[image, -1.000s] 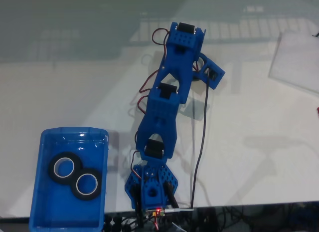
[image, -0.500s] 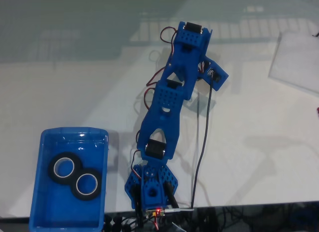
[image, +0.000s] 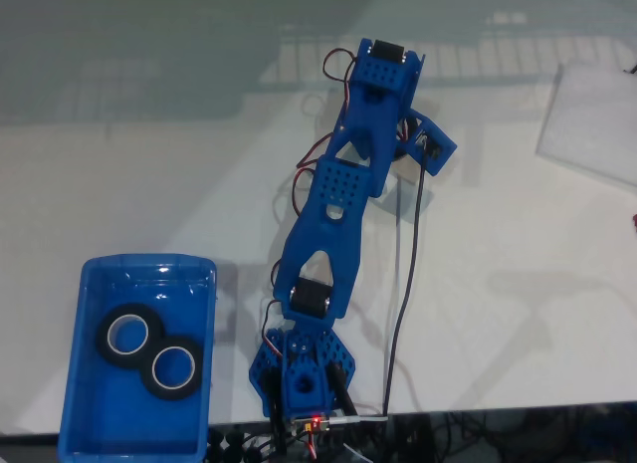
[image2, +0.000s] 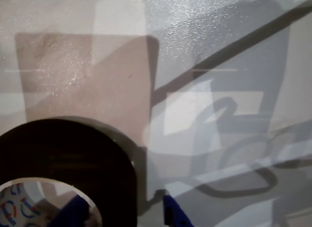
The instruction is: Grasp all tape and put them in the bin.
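In the wrist view the end effector (image2: 122,215) straddles a black tape roll (image2: 73,158) lying on the white tabletop (image2: 204,36), its grip unclear, while two more rolls (image: 129,336) (image: 172,364) lie inside the blue bin (image: 90,423).

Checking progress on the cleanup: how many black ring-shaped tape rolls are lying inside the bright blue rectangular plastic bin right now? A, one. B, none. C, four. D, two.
D: the fixed view shows two black ring-shaped tape rolls lying side by side, touching, on the floor of the bright blue rectangular plastic bin.
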### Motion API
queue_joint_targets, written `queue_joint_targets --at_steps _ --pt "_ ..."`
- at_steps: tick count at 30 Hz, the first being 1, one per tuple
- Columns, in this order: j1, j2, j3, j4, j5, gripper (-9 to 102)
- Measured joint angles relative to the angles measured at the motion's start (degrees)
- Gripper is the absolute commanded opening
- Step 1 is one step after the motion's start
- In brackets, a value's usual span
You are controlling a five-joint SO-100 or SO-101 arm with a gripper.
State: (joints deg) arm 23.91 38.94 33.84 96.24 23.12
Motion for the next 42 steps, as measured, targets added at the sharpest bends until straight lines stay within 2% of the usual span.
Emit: queue_joint_targets --at_steps 5,20,28,33,42 --pt "0.0 -0.4 -0.4 0.0 -0.3 0" --pt "0.0 1.5 0.0 0.5 -1.8 0" --pt "-1.3 21.9 10.0 -2.8 -6.4 0" --pt "-9.9 38.7 20.2 -5.0 -15.1 0" --pt "-35.6 63.7 40.2 -5.1 -35.2 0"
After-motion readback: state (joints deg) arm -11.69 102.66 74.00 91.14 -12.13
